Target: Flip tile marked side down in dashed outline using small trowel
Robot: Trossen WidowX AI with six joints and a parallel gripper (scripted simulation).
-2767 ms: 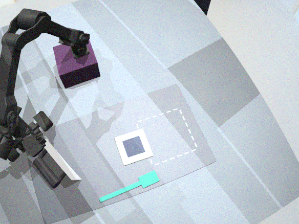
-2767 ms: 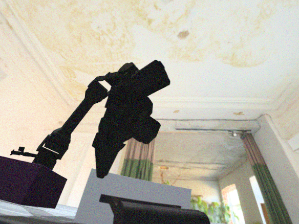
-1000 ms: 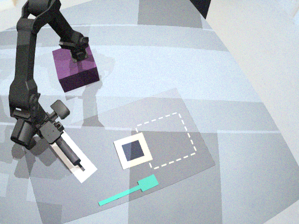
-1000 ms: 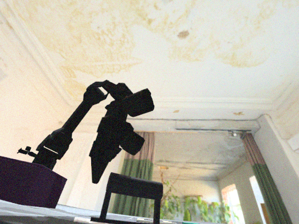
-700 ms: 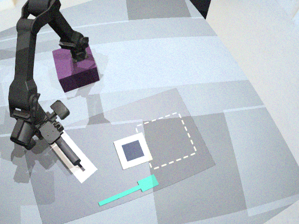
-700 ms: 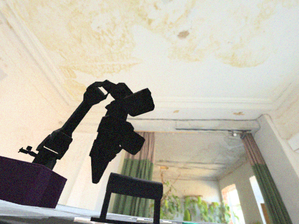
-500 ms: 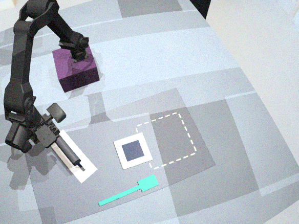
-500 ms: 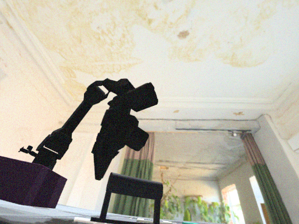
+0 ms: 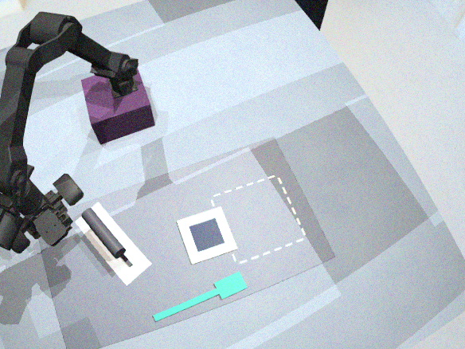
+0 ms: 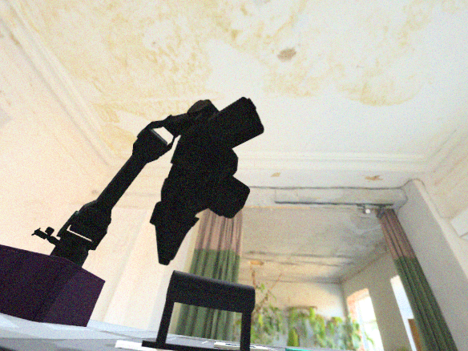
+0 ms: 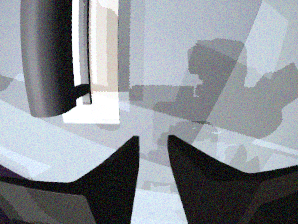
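The trowel (image 9: pixel 104 235) (image 10: pixel 208 294) (image 11: pixel 47 36) has a dark cylindrical handle on a white blade. It lies blade-down at the left edge of the grey mat (image 9: pixel 159 279). The white tile (image 9: pixel 207 235) lies on the mat with its blue-grey marked square facing up. It sits just left of the dashed outline (image 9: pixel 291 210) and touches that outline's near-left corner. My gripper (image 9: pixel 67 217) (image 10: pixel 164 258) (image 11: pixel 153 141) hangs just left of the trowel and a little above it. Its fingers stand a narrow gap apart with nothing between them.
A flat teal spatula-shaped piece (image 9: pixel 199 296) lies on the mat in front of the tile. A purple block (image 9: pixel 119 105) (image 10: pixel 44 288) stands at the back left and carries the arm's base. The table edge runs along the right.
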